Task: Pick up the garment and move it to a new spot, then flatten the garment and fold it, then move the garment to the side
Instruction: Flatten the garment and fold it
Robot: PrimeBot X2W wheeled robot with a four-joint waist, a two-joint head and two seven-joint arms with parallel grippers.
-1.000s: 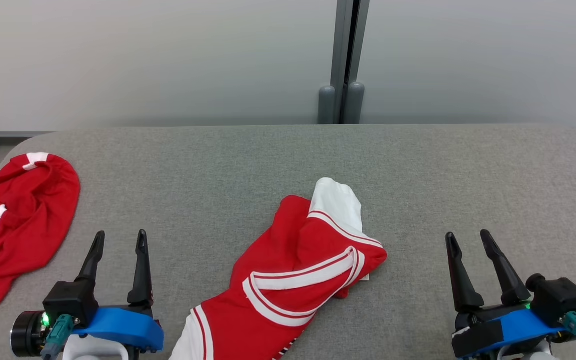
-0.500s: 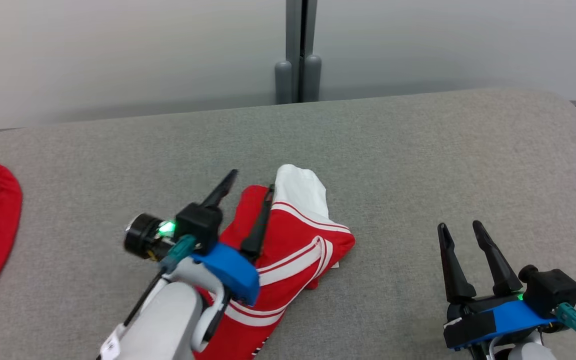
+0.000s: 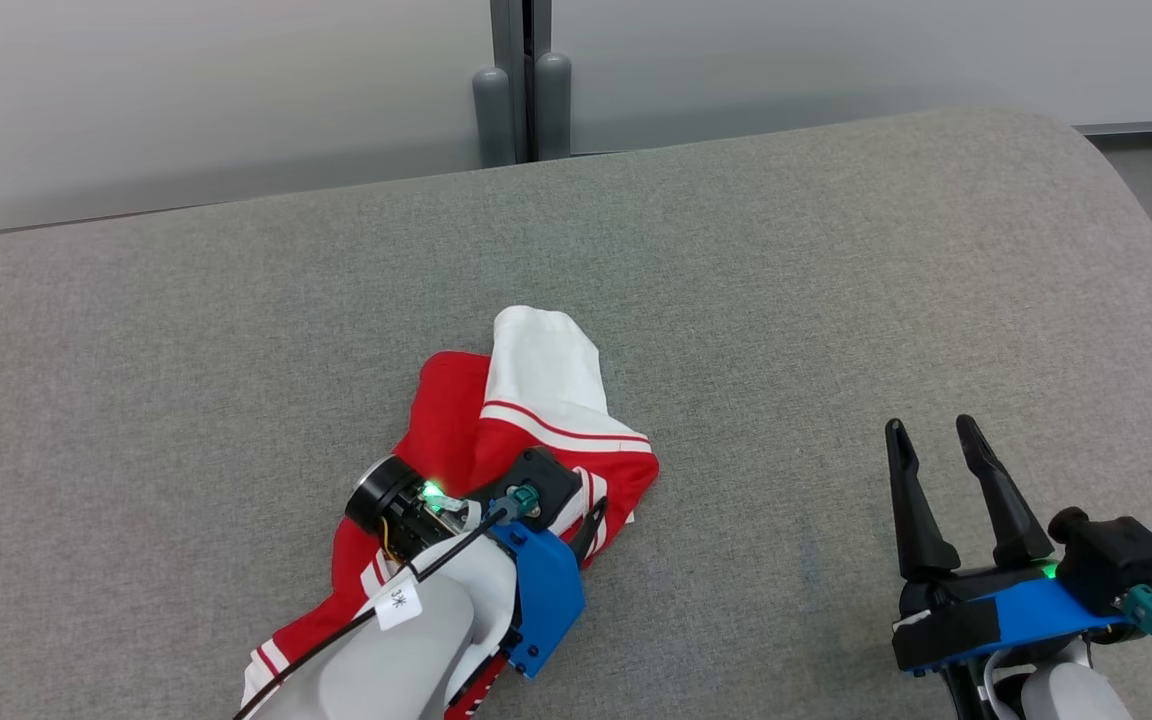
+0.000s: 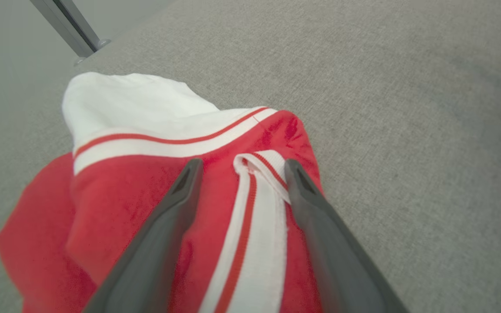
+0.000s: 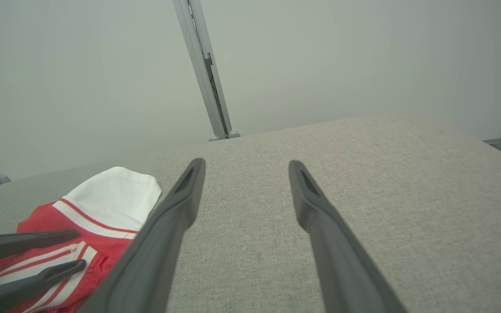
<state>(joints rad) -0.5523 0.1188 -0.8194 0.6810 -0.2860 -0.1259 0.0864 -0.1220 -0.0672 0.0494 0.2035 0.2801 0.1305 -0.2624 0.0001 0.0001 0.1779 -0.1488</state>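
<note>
The red-and-white garment (image 3: 536,410) lies crumpled at the lower centre of the head view on the grey padded surface (image 3: 786,300), its white end toward the top. The left gripper (image 4: 241,167) is down over it with jaws spread wide, one finger on either side of a white-and-red trim band. The right gripper (image 3: 931,432), at lower right, stands released above bare grey cloth, well apart from the garment.

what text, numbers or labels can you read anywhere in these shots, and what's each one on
"3", then a mark too small to read: on the small white paper tag hanging from the thin black cable along the pale left forearm.
Red and white striped fabric garment: no readable text.
Nothing else carries lettering.
</note>
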